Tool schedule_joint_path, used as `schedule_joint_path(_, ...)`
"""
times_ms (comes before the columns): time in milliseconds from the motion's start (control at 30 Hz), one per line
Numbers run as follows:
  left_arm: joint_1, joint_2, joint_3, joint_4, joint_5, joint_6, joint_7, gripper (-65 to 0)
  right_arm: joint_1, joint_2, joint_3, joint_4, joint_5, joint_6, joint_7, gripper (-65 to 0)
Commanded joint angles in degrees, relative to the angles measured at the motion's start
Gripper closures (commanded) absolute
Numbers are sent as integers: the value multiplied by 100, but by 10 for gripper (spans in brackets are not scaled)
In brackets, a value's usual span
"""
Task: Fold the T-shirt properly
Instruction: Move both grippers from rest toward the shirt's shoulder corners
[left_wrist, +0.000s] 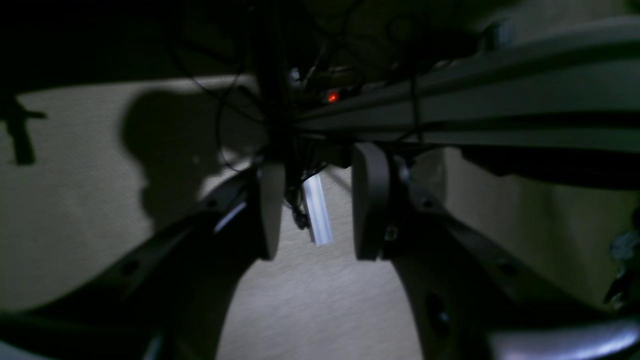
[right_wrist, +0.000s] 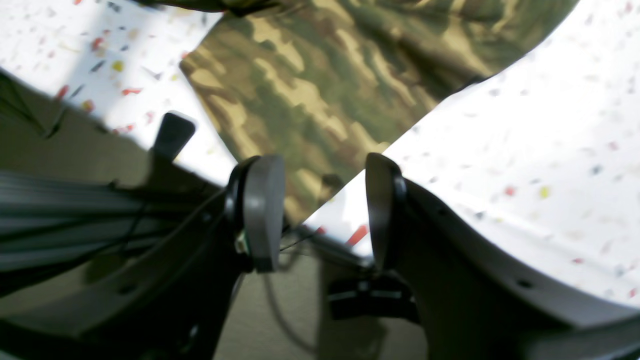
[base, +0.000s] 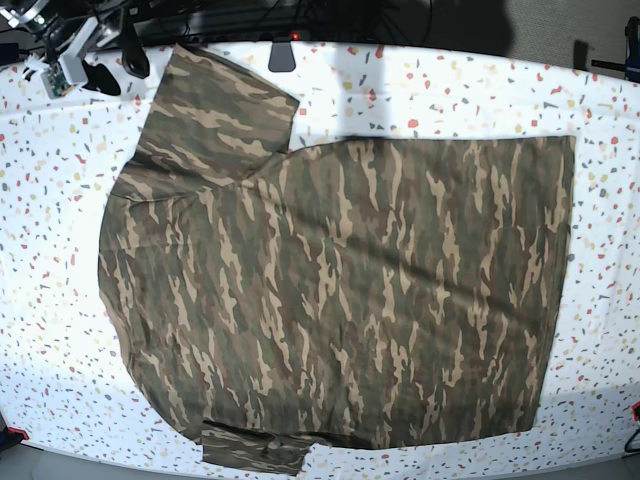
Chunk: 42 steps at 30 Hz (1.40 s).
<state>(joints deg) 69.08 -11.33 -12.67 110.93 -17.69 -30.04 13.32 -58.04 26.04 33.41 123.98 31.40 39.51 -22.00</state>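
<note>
Both grippers stand empty, jaws apart: the right gripper (right_wrist: 320, 212) beside one sleeve of the flat camouflage cloth T-shirt (base: 340, 300), the left gripper (left_wrist: 312, 207) seemingly off the speckled white table (base: 600, 100); pinch only the sleeve's hem.

the t-shirt (base: 340, 300), in brown, tan and olive-green camouflage, lies spread flat across the white speckled table, hem toward the base view's right. 1 short sleeve juts out at upper left; the other is tucked under at the bottom edge.
</note>
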Motion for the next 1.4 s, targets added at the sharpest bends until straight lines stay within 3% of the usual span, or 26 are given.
schedule_joint_path(0,125,-15,-15,166,15,-46,-116,-215,-11,55,50,146,28,49,142,-276)
schedule_joint_path(133,125,-15,-15,590,404,-44,-118,-215,107,188,90,332,-13,49,140,-276)
schedule_joint_path(367,122,-17,-15,1502,1298,-42,-138,-215,105,645,118,796,-887,49,142,-276)
schedule_joint_path(600,50,-50,-15,2083,1781,-37,-140,-215,107,1016,118,1040,-1189,49,146,-276)
schedule_joint_path(767,-372,-538,-15,2085,2194,-39,-151,-215,107,1526,118,1045,-1871,49,168,-276)
schedule_joint_path(1000,-1029,-951,-11,2085,3425,-20,-621,-215,105,2245,118,1045,-3086,49,732,-276)
schedule_joint_path(1100,-1209,-968,0,2085,3493,-26,-629,-218,105,2367,118,1045,-3598,49,745,-276)
schedule_joint_path(1233,-1381,-1032,0,2083,4166,-24,-695,-263,103,2446,118,1051,-4199,49,758,-276)
schedule_joint_path(1367,-1436,-1565,0,2079,4192,-22,-826,-310,96,2441,118,1102,-4478,49,772,-276)
